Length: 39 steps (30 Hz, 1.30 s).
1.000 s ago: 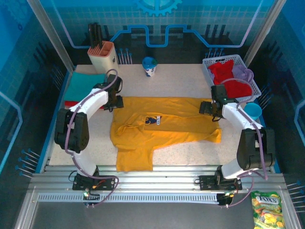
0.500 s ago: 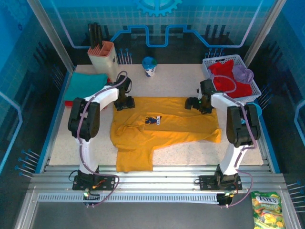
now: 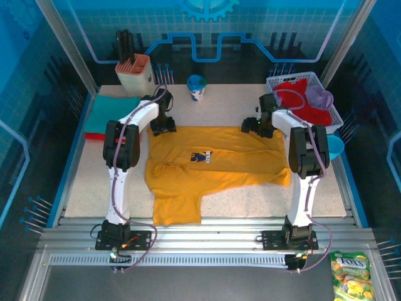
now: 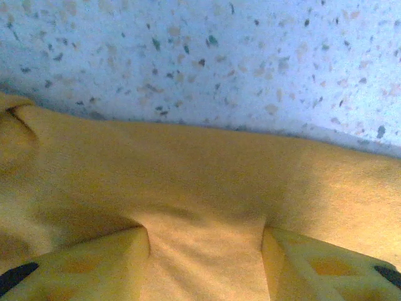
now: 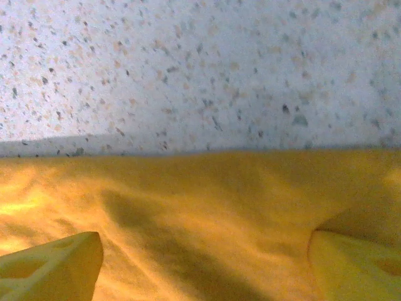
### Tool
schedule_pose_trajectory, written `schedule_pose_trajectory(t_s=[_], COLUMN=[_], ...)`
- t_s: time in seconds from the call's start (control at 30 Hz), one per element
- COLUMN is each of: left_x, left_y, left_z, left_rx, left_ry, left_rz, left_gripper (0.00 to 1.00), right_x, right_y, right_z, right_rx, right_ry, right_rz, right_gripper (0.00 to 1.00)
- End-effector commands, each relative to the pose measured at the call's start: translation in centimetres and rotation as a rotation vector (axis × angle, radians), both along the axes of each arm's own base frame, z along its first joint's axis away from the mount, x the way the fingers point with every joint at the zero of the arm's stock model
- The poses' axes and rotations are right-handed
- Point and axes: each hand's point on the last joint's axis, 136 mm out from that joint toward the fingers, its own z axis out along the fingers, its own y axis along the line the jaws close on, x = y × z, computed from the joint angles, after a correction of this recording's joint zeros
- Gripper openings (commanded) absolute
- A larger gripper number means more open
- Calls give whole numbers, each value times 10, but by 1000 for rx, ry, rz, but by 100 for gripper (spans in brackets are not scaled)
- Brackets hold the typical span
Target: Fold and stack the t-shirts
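Soft, matt cotton knit on the mustard-yellow t-shirt (image 3: 216, 169), fine-grained and gently creased, with a flat dark print (image 3: 200, 157) on the chest. Speckled, stone-like tabletop (image 3: 219, 106), smooth and dull. Smooth moulded plastic, latticed, on the left fingers (image 4: 81, 263) and right fingers (image 5: 50, 266). White plastic mesh for the basket (image 3: 274, 94); ribbed bare metal along the near rails (image 3: 207, 229); glossy film on the snack bag (image 3: 352, 276).

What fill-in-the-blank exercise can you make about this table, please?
The left tool and right tool both rest on the ___ t-shirt.
In the white basket, a red t-shirt lies beside a ___ one.
The folded teal t-shirt lies on a ___ one.
Both tools have their jaws ___.
Missing words: yellow; lavender; red; open.
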Motion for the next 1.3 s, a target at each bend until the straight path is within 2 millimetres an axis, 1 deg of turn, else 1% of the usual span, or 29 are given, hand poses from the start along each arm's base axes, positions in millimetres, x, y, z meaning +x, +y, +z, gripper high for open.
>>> schedule_pose_trajectory(t_s=[0.0, 0.07, 0.2, 0.27, 0.37, 0.43, 0.5, 0.6, 0.63, 0.7, 0.77, 0.83, 0.93, 1.0, 1.07, 1.27], left_x=[-2, 4, 19, 26, 38, 48, 51, 44, 39, 26, 10, -4, -18, -24, -27, -28], left_y=[11, 12, 12, 12, 18, 23, 28, 22, 19, 14, 9, 5, 0, 0, 1, 7], left_z=[-11, -12, -15, -13, -2, 9, 25, 54, 62, 67, 64, 57, 43, 26, 14, -12], left_rx=[34, 45, 31, 36, 66, 47, 31, 7, -9, -55, -70, -70, -58, -57, -50, -18], left_ry=[79, 79, 69, 72, 27, -14, -29, -79, -101, -112, -91, -77, -58, -28, 1, 68], left_rz=[-11, -17, -6, -13, -37, -23, -8, -18, -17, -9, -11, -24, -36, -31, -28, -14], left_gripper=[52, 52, 52, 51, 52, 52, 53, 56, 57, 58, 58, 58, 60, 61, 60, 60], right_x=[-2, 1, 12, 18, 28, 36, 39, 30, 22, 5, -15, -34, -50, -53, -52, -37], right_y=[-2, -3, 3, 5, 4, 1, 0, 0, 0, -4, -9, -19, -26, -32, -34, -34], right_z=[-9, -9, -11, -6, 9, 20, 36, 58, 61, 58, 50, 42, 29, 19, 10, -5], right_rx=[19, 11, 40, 36, 16, 36, 28, -17, -25, -36, -60, -98, -100, -101, -94, -92], right_ry=[73, 93, 95, 91, 33, 20, -3, -41, -38, 7, 60, 78, 97, 121, 146, 164], right_rz=[-12, -19, -19, -13, 0, -10, -6, 17, 19, 8, -1, -19, -30, -38, -36, -32], right_gripper=[86, 87, 87, 86, 88, 87, 88, 93, 94, 95, 95, 96, 96, 96, 95, 93])
